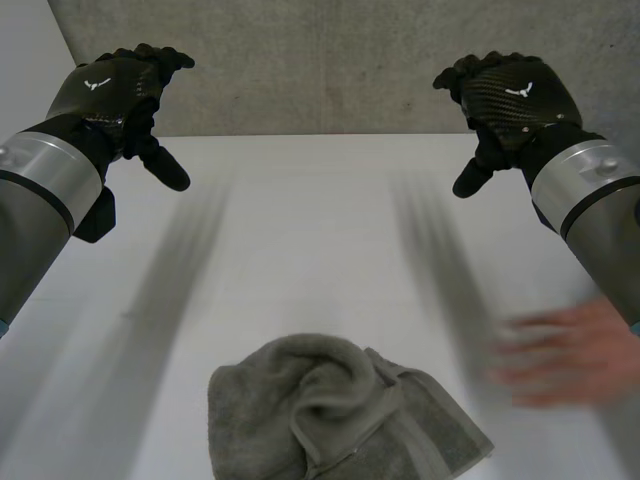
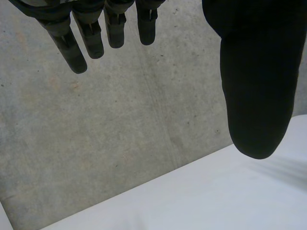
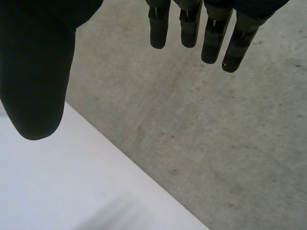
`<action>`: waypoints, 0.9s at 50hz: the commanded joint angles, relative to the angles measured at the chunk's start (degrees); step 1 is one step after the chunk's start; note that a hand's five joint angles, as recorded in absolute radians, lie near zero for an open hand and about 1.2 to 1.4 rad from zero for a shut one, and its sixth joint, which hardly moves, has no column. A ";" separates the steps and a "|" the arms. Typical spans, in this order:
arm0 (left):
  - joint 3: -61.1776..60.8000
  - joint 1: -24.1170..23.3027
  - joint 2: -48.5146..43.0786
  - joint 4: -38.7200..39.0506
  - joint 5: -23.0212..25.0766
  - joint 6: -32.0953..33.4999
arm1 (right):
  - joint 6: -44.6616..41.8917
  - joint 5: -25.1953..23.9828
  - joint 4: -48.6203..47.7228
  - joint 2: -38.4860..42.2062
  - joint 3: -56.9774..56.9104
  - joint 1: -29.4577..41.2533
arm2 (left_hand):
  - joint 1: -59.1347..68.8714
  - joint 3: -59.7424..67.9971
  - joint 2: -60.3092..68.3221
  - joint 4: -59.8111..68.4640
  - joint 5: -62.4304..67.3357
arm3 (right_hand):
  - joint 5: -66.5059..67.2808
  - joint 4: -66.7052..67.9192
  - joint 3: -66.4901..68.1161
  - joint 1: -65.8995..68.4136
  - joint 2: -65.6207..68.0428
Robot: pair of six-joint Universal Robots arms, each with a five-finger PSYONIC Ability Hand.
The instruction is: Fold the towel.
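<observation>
Step in hand, as we judge it: reach and spread, since the towel (image 1: 335,415) lies in a crumpled heap, not flat. It sits at 6 o'clock on the white surface (image 1: 300,220), on the near side.

The left hand (image 1: 105,95) hangs at 10 o'clock and the right hand (image 1: 515,100) at 2 o'clock, both well apart from the cloth. The left fingers (image 2: 68,47) are straight, wide of the thumb, holding nothing; the right fingers (image 3: 236,48) likewise. The towel bears 5 o'clock from the left hand and 7 o'clock from the right.

To do it well, we think: bring both hands toward 6 o'clock together, pinch two corners or one free edge (the hem at the heap's 4 o'clock looks most readable), and draw the cloth flat before any fold.

A person's hand (image 1: 565,355), blurred, is at the towel's 3 o'clock, near it. We would let it leave the right arm's path first.
</observation>
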 commanded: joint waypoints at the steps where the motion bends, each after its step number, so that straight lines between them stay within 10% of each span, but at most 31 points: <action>1: -0.17 -0.06 -0.29 -0.09 0.09 0.09 | -0.31 -3.13 1.29 2.01 0.09 0.08 | 1.58 1.87 1.96 1.86 -0.12 | -2.83 -3.23 -2.26 -1.94 -2.85; 20: -0.52 -3.65 -11.00 -11.32 6.41 9.13 | -8.40 -9.35 29.14 8.51 -0.01 1.84 | 4.79 5.07 5.17 5.07 3.08 | -1.74 -2.13 -1.17 -0.85 -1.75; 35: -10.02 -9.82 -15.76 -10.90 6.77 11.69 | -4.00 -14.29 21.95 10.80 15.03 3.51 | 9.50 9.78 9.88 9.77 7.79 | 0.95 0.56 1.52 1.85 0.94; 45: -9.40 -13.07 -20.33 -5.62 6.59 11.34 | 3.20 -13.85 7.73 13.08 15.48 5.01 | 57.94 58.23 58.32 58.22 56.23 | 67.17 66.77 67.74 68.06 67.15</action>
